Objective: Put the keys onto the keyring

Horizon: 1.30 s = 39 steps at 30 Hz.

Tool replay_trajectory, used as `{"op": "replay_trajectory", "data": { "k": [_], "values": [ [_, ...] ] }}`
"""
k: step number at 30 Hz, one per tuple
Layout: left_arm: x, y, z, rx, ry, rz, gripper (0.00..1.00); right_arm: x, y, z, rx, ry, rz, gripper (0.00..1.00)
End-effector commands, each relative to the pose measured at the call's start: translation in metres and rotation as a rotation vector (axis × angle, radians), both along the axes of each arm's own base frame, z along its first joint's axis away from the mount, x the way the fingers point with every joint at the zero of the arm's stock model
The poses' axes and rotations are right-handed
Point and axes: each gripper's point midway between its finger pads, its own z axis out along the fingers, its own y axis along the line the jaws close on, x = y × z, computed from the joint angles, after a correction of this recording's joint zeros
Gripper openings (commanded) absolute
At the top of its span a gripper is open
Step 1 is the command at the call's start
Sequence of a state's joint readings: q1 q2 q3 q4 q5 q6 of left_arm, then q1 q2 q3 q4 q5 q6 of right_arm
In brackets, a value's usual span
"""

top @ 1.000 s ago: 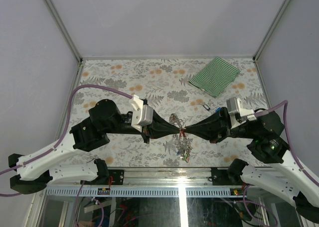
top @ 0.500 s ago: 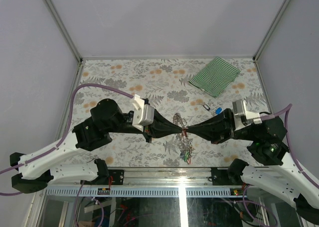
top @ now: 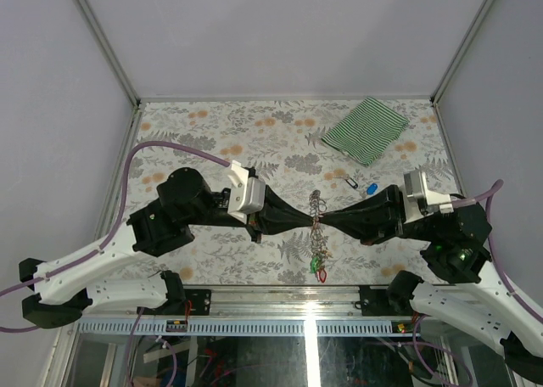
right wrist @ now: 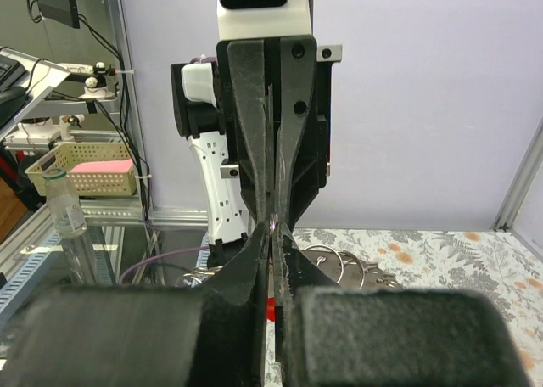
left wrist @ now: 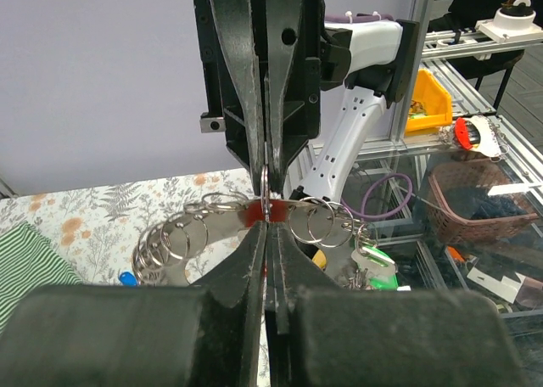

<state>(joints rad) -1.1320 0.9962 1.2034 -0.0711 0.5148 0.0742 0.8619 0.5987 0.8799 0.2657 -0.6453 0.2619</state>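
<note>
1. Nearest the arm bases, the keys [top: 320, 266] hang bunched under the keyring [top: 316, 207], over the flowered worktop [top: 212, 132].
2. Both arms reach high and inward, meeting tip to tip. The left fingers [top: 293, 220] and right fingers [top: 341, 221] each clamp the keyring between them.
3. Just beyond the right arm lies a loose blue-tagged key [top: 371, 188].
4. Farthest back lies a green-striped cloth [top: 366, 129].
</note>
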Motion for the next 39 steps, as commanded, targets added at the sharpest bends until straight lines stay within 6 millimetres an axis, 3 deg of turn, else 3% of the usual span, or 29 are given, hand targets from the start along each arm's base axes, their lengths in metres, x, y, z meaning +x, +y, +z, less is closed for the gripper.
{"op": "replay_trajectory", "data": {
  "k": [1, 11, 16, 21, 27, 33, 39],
  "values": [
    [0.001, -0.004, -0.008, 0.010, 0.018, -0.002, 0.00, -0.010, -0.020, 0.048, 0.177, -0.107, -0.030, 0.00],
    [0.001, -0.004, -0.007, 0.009, 0.019, -0.001, 0.01, -0.006, -0.021, 0.048, 0.186, -0.102, -0.051, 0.00],
    [0.001, -0.005, -0.002, -0.007, 0.017, -0.006, 0.09, -0.004, -0.019, 0.044, 0.175, -0.098, -0.055, 0.00],
    [0.001, -0.002, 0.004, -0.031, 0.012, 0.006, 0.10, -0.002, -0.019, 0.041, 0.160, -0.100, -0.071, 0.00],
    [0.003, 0.001, 0.008, -0.046, 0.008, 0.026, 0.01, 0.005, -0.017, 0.034, 0.127, -0.081, -0.102, 0.00],
    [0.003, 0.005, 0.013, -0.062, 0.001, 0.038, 0.00, 0.012, -0.015, 0.026, 0.082, -0.063, -0.126, 0.00],
    [0.004, 0.004, 0.010, -0.057, 0.007, 0.039, 0.19, 0.014, -0.017, 0.027, 0.086, -0.059, -0.147, 0.00]
  ]
}}
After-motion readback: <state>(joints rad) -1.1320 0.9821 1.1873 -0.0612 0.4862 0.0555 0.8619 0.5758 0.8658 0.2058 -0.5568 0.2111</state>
